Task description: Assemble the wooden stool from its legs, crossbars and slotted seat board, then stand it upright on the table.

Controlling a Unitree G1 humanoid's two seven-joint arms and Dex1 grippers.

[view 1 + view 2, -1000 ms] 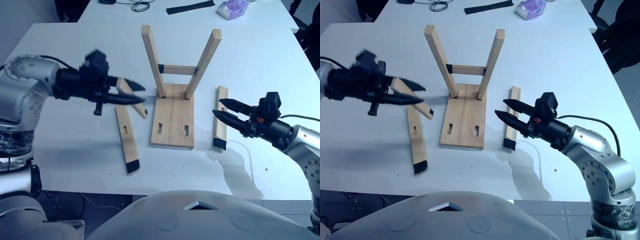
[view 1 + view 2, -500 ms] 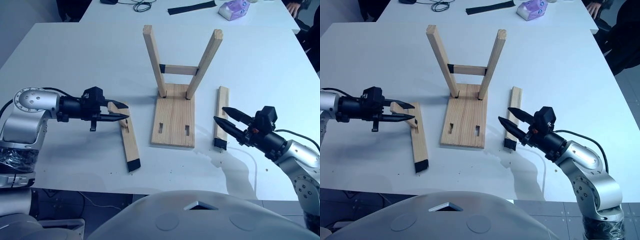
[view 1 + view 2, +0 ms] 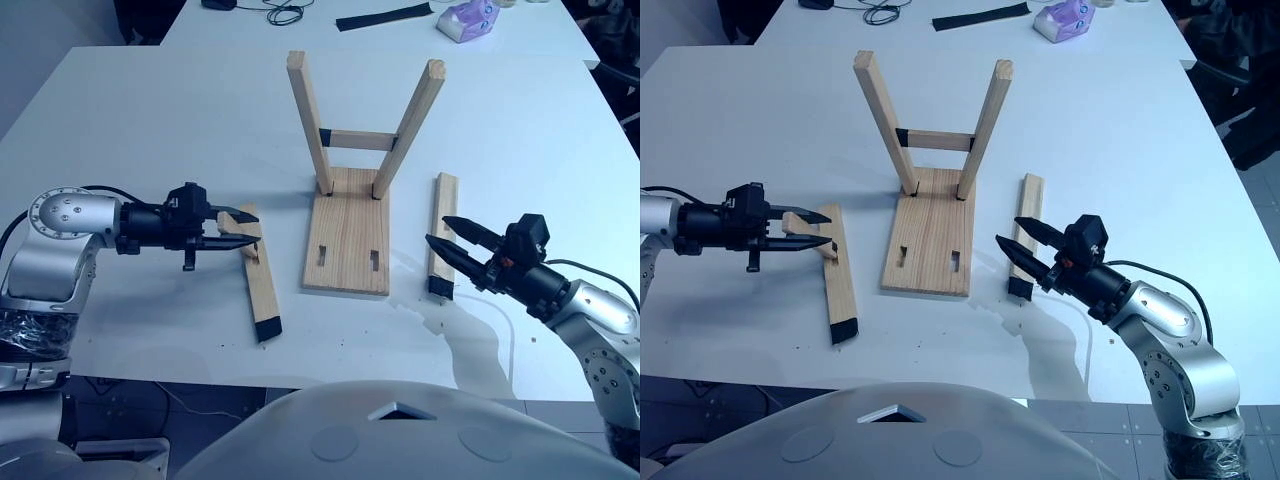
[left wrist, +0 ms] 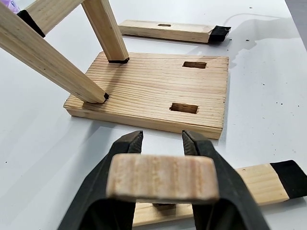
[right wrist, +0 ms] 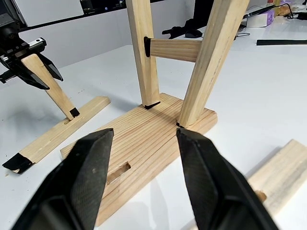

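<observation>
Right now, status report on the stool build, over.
Left gripper shut on crossbar, held at loose leg's slot. Right gripper open by other leg. Seat board: two slots empty. Nothing blocking.

I can read no word, number or sign on anything in front of me. The purple packet (image 3: 464, 18) on the far table has a patterned face, but it is too small for me to make out any lettering.
</observation>
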